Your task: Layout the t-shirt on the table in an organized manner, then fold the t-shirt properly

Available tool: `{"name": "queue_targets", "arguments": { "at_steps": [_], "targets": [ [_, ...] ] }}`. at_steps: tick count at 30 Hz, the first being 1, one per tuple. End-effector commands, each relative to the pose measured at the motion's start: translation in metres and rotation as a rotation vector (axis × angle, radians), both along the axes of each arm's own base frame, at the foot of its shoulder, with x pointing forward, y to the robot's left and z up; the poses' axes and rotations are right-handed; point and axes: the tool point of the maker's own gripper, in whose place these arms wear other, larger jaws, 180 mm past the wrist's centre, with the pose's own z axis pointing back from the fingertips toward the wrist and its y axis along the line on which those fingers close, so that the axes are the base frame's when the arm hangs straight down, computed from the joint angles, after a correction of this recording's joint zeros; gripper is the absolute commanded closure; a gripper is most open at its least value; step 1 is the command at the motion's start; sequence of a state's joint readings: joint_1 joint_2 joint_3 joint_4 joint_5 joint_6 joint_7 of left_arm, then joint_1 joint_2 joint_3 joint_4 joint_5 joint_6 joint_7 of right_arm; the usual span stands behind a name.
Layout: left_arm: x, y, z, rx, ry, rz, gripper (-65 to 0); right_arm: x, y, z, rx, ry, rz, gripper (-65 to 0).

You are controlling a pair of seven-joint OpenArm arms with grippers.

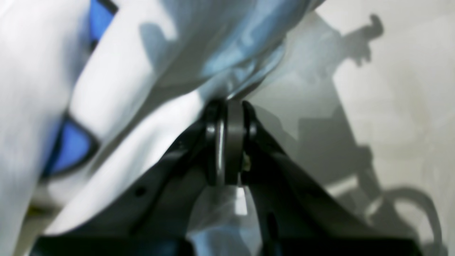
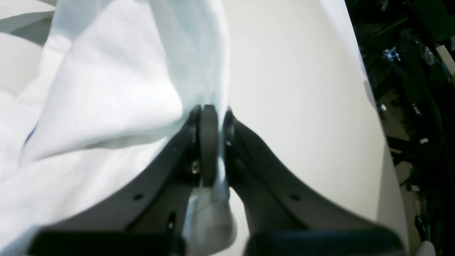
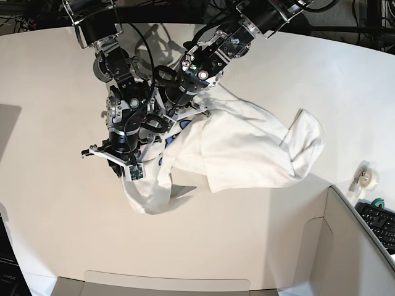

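Observation:
The white t-shirt (image 3: 247, 148) lies crumpled on the table (image 3: 62, 234), one part spread out to the right. In the left wrist view my left gripper (image 1: 227, 106) is shut on a fold of the t-shirt (image 1: 142, 71), with blue print showing at the left. My right gripper (image 2: 212, 112) is shut on a plain white edge of the t-shirt (image 2: 106, 89), which hangs to its left. From the base view both grippers meet over the shirt's left part: the left gripper (image 3: 174, 123) above, the right gripper (image 3: 131, 179) lower left.
A grey box wall (image 3: 345, 246) stands at the bottom right, with a tape roll (image 3: 368, 177) and a keyboard (image 3: 379, 222) beside it. Dark clutter (image 2: 408, 106) lies beyond the table's curved edge in the right wrist view.

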State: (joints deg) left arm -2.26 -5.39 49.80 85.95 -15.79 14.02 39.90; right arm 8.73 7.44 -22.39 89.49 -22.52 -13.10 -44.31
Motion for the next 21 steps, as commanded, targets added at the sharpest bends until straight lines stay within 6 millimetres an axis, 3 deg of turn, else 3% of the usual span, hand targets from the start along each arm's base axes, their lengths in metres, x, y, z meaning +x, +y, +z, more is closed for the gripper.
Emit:
{"name": "queue_targets", "arguments": {
  "at_steps": [1, 9, 17, 21],
  "targets": [
    [-0.021, 0.017, -0.014, 0.060, 0.110, 0.006, -0.1, 0.009, -0.001, 0.021, -0.009, -0.072, 0.002, 0.0],
    [-0.015, 0.021, 0.042, -0.025, -0.025, -0.015, -0.1, 0.010, 0.004, 0.044, 0.015, -0.131, 0.013, 0.0],
    [0.001, 0.054, 0.079, -0.075, -0.104, 0.088, -0.1, 0.012, 0.014, 0.065, 0.053, -0.186, 0.021, 0.0],
    [0.000, 0.066, 0.090, -0.077, -0.133, 0.099, -0.1, 0.017, 0.023, 0.074, 0.081, -0.208, 0.024, 0.0]
  ]
}}
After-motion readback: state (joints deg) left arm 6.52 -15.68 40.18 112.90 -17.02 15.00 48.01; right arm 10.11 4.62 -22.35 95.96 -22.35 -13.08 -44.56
